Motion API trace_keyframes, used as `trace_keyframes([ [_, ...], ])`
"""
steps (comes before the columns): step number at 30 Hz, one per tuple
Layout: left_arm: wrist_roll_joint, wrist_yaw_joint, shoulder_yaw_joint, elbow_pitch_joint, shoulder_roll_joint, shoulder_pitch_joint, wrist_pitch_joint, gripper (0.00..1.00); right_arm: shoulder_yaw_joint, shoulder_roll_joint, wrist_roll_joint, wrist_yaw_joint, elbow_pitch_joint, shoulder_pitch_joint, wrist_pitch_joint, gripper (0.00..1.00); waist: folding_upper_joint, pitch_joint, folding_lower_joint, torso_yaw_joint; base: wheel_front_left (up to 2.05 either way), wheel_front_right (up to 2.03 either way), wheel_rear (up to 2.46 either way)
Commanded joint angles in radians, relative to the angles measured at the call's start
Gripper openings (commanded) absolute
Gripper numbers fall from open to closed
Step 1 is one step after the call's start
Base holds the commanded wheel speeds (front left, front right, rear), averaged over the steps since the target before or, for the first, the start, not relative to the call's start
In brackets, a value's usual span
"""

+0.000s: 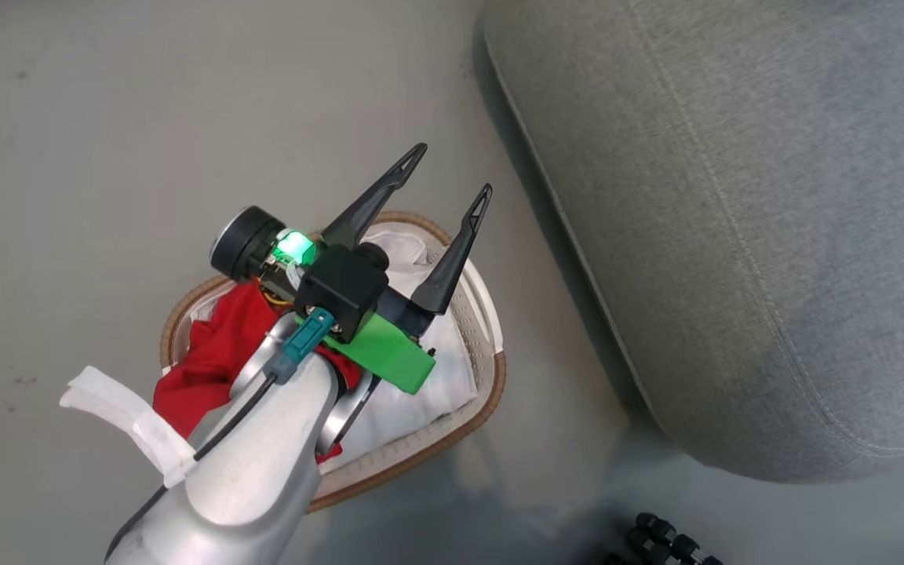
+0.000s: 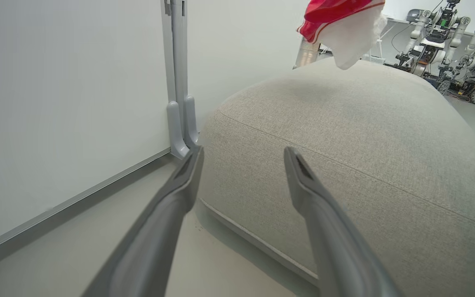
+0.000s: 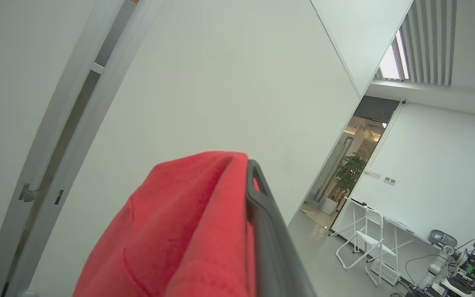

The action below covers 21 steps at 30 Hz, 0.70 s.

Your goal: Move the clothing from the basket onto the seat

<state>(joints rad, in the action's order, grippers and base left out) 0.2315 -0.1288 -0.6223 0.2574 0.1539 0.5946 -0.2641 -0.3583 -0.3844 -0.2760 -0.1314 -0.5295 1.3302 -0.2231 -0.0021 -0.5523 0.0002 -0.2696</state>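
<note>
Clothing (image 1: pixel 213 353) lies partly as a crumpled red heap at the left end of the basket (image 1: pixel 477 333), with no clear long axis. Another red-and-white piece (image 2: pixel 340 24) hangs bunched above the seat (image 2: pixel 344 136), long axis vertical, white end lowest. The right fingers (image 3: pixel 266 231) are closed on red fabric that drapes back along them. The pale left forearm (image 1: pixel 256 463) rises from the lower left over the basket. The left fingers (image 1: pixel 456 251) are spread wide and empty, pointing up-right toward the seat. A white liner (image 1: pixel 421 416) covers the basket's right half. The basket stands on the floor (image 1: pixel 107 118), near the seat.
</note>
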Motion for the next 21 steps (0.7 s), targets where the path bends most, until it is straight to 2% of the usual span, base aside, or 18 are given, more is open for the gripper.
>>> trace_keyframes([
  [1,-0.010,-0.003,-0.007,-0.006,0.005,0.030,-0.001,1.00,-0.005,-0.011,-0.004,0.001,-0.026,0.008,0.003,0.00,0.0021,-0.111,-0.0002,0.083,0.00,0.00,0.00],
  [4,-0.016,-0.003,-0.018,-0.009,-0.001,0.055,-0.001,1.00,-0.022,-0.014,-0.009,0.001,-0.085,-0.011,-0.003,0.00,0.0021,-0.142,-0.0002,0.099,0.00,0.00,0.00],
  [13,-0.007,-0.003,-0.027,0.004,-0.001,0.069,-0.001,1.00,-0.101,0.045,-0.060,0.001,-0.262,-0.138,-0.037,0.00,0.0021,-0.179,-0.0002,0.111,0.00,0.00,0.00],
  [21,-0.003,-0.002,-0.013,0.012,0.015,0.044,-0.001,1.00,-0.134,0.085,-0.086,0.001,-0.318,-0.220,-0.043,0.00,0.0021,-0.160,-0.0002,0.083,0.00,0.00,0.00],
])
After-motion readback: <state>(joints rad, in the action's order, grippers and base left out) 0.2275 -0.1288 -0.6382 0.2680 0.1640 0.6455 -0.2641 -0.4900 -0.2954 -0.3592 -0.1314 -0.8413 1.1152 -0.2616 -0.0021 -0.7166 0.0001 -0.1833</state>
